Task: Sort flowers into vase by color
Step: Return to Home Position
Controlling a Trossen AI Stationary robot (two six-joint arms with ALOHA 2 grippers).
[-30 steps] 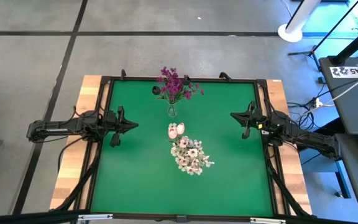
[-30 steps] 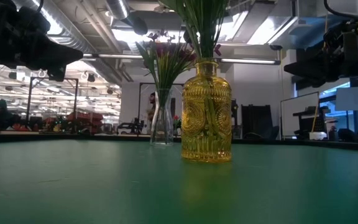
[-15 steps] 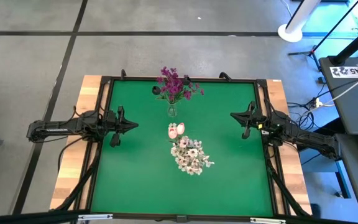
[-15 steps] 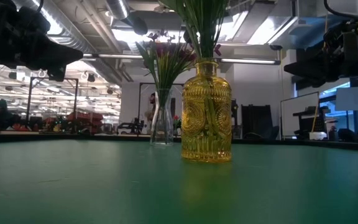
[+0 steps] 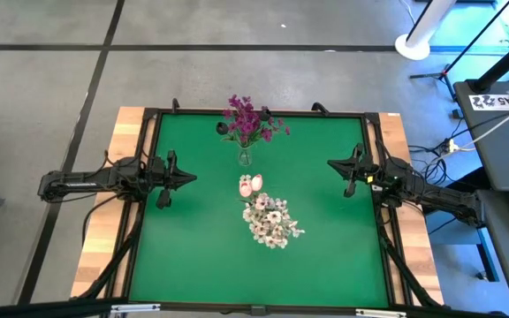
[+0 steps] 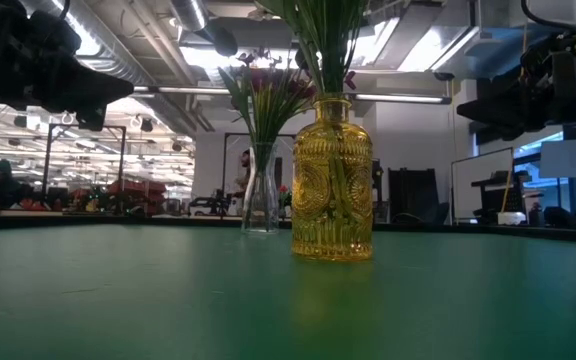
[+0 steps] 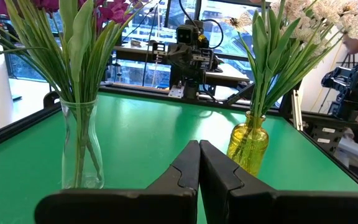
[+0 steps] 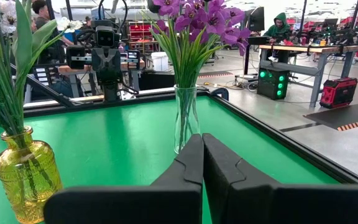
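The magenta-purple flowers (image 5: 250,117) stand in the clear vase (image 5: 244,158) near the 12 o'clock edge of the green table (image 5: 193,256). Just toward 6 o'clock of them, close to the table's middle, the white blossoms (image 5: 272,221) spread over the yellow vase (image 6: 333,180), which they hide from above. Two pink buds (image 5: 251,185) show between the white spray and the clear vase; we cannot tell from above which vase holds them. In the low view both vases stand upright, the yellow one nearer and the clear one behind it.

At 9 o'clock of the vases, well apart from them, we find the left gripper (image 5: 191,177). Its arm lies level over the table's edge and points toward 3 o'clock. In the left wrist view its two fingers (image 7: 185,171) press flat against each other with nothing between them, and the vases stand off to either side of the tips.

The right gripper (image 5: 331,164) mirrors it at 3 o'clock, also well clear of the flowers and aimed toward 9 o'clock. Its jaws are likewise closed tight and empty, and the clear vase stands beyond its tips. Both bouquets lie between the two grippers, and neither gripper touches them.
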